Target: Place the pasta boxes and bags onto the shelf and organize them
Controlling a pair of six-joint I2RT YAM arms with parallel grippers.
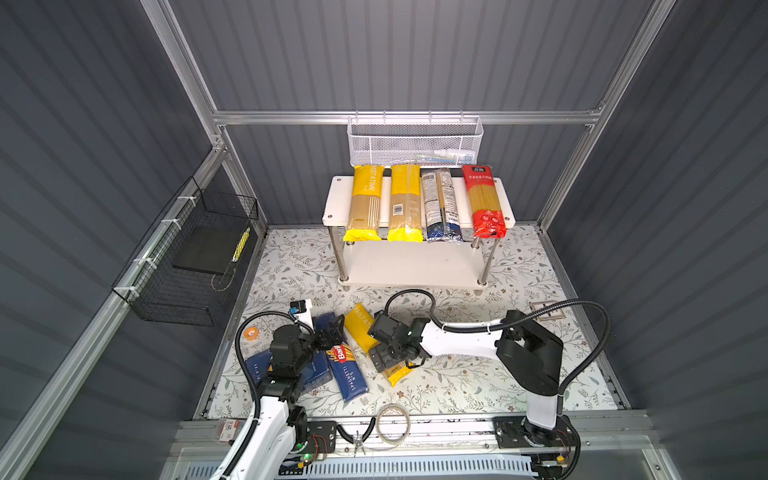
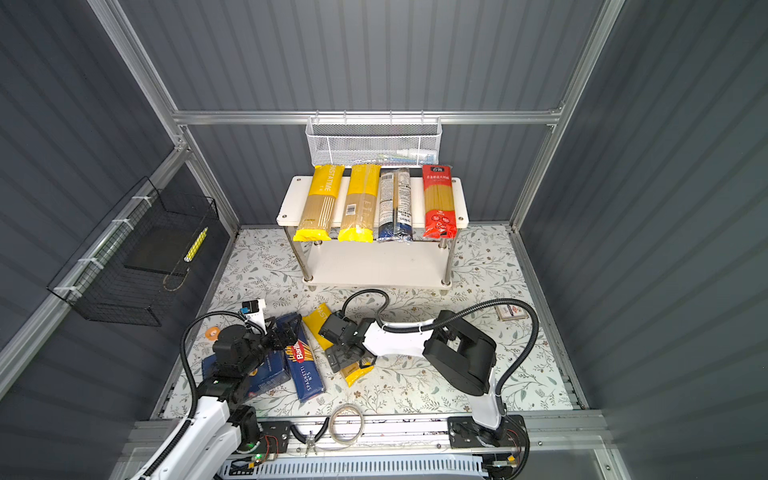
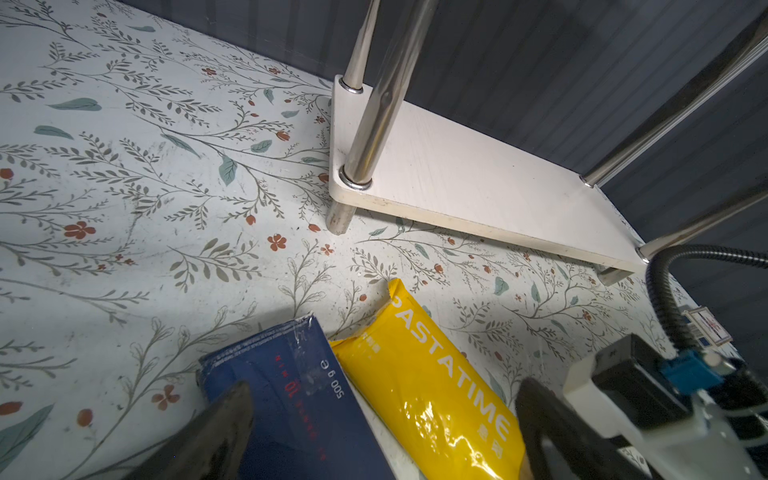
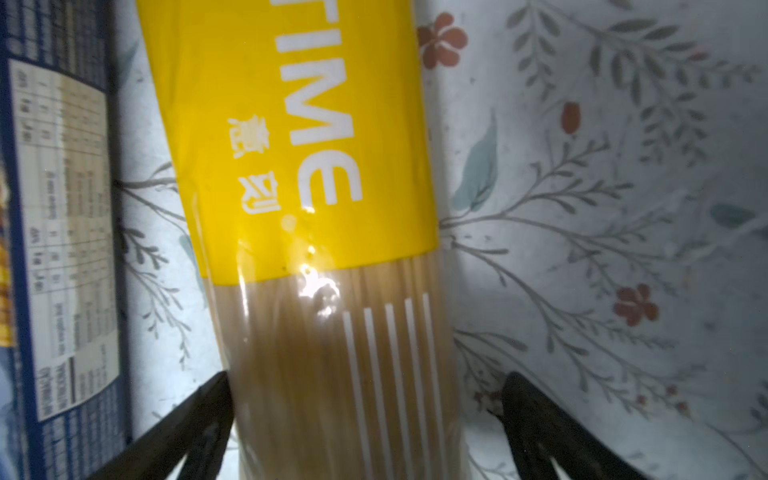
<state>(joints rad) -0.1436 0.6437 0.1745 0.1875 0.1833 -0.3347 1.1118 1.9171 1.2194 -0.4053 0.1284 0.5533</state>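
Observation:
The white shelf stands at the back, its lower board bare. Across its top lie two yellow bags, a clear bag and a red bag. On the table, a third yellow bag lies beside the narrow spaghetti box. My right gripper is open, straddling this bag's clear window. My left gripper hangs open over the box's far end. The wide box lies partly under my left arm.
A white mesh basket hangs above the shelf, and a black wire basket hangs on the left wall. A tape ring and pliers lie on the front rail. A small card lies at the right.

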